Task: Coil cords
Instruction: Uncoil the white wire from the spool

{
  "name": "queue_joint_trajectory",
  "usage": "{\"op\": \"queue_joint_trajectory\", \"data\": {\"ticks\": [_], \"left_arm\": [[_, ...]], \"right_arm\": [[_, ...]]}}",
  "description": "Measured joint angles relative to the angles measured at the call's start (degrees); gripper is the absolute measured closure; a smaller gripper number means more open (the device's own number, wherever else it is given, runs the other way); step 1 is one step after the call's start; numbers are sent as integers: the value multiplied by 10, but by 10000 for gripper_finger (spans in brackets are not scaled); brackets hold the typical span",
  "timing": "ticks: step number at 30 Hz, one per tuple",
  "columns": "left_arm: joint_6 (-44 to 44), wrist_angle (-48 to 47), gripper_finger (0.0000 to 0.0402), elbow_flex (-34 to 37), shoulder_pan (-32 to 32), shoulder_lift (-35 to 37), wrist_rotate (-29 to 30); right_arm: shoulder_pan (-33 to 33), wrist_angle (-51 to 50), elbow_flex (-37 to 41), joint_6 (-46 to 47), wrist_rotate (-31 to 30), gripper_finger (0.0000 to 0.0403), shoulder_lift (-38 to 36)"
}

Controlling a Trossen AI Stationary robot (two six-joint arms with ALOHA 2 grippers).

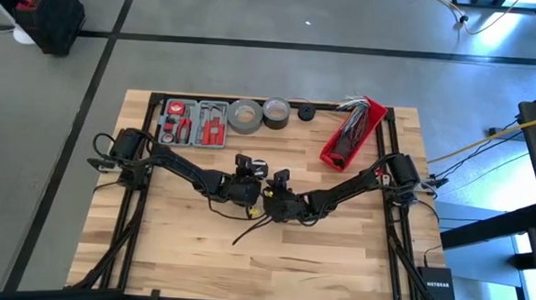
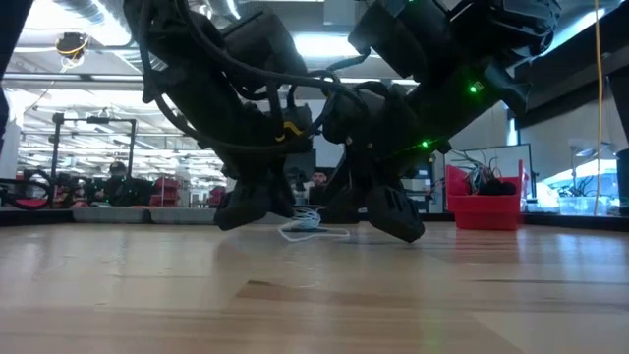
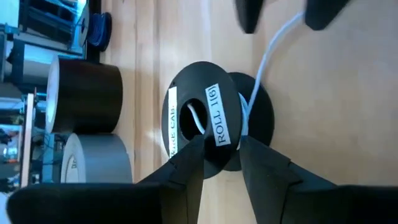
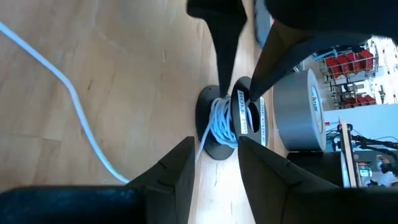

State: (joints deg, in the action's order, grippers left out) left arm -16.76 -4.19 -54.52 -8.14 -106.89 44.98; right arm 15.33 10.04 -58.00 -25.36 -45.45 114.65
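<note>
1. Locate both arms at the middle of the counter [image 1: 335, 264], where they meet from opposite sides.

2. Find the white cord [image 4: 84, 118]. Most of it is wound on a small black spool [image 3: 205, 87], which lies flat on the counter between the two hands. A loose length leaves the spool and trails away across the bare wood. From table height, a few slack loops lie on the counter directly under the arms.

3. Check the left hand [image 3: 221, 146]. It straddles the spool's labelled flange. It is not yet clamped on that flange, merely placed around it.

4. Check the right hand [image 4: 214, 149]. Its jaws stand apart and hold nothing. It faces the spool from the other side, just beside the wound cord, and the loose cord curves off to one side of its jaws.

5. Note the items along the far edge, well apart from the spool: a grey tool case [image 1: 194, 123], two tape rolls [image 1: 245, 115] and a red bin [image 1: 351, 136].
</note>
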Motion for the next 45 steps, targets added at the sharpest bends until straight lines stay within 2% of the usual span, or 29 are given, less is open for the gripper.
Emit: {"op": "queue_joint_trajectory", "data": {"ticks": [2,6,8,12,20,26,28,32,34,37,41,45], "left_arm": [[1,10,317,0,0,0,0],[-1,18,377,0,-1,0,5],[10,17,391,-1,-2,2,9],[44,-33,394,-7,-14,30,10],[120,-104,400,-17,-47,163,18],[126,-104,400,-17,-54,256,22],[143,-102,400,-17,-59,279,31],[166,-104,400,-3,-75,290,94],[167,-114,400,2,-79,286,112],[173,-125,400,2,-87,285,116],[183,-125,400,2,-98,285,126],[181,-125,400,2,-100,285,133]], "right_arm": [[0,0,0,0,0,276,0],[0,1,0,-1,-1,276,0],[2,-2,0,-10,-21,276,-2],[24,-46,-1,-21,-64,276,-39],[72,-148,-1,44,-34,276,-190],[79,-138,-1,38,-40,276,-302],[74,-131,-1,73,-38,276,-327],[48,-119,-1,232,32,276,-355],[30,-114,-1,273,68,276,-355],[8,-129,-1,302,103,276,-343],[-10,-122,-1,316,197,276,-314],[-25,-100,0,315,192,276,-294]]}}
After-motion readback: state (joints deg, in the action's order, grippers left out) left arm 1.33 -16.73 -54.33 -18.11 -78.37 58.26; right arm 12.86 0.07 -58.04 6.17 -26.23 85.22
